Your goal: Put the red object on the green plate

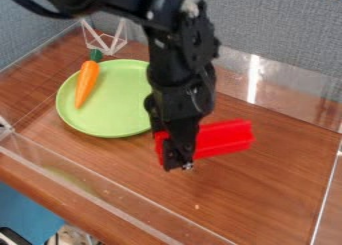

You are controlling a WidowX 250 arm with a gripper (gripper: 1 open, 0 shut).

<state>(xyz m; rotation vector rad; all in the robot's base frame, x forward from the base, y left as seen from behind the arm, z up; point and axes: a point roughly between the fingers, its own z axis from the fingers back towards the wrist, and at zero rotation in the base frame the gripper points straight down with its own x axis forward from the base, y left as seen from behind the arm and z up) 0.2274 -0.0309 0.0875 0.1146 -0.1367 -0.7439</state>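
Observation:
The red object, a flat red block, lies just above the wooden tabletop to the right of the green plate. My gripper points straight down and is shut on the block's left end. The dark fingers cover that end, so the rest of the block sticks out to the right. The plate is round and lime green and sits at the left centre, close beside the gripper. Whether the block touches the table cannot be told.
An orange carrot with a green top lies on the plate's left side. Clear plastic walls surround the wooden table. A white wire stand is at the back left corner.

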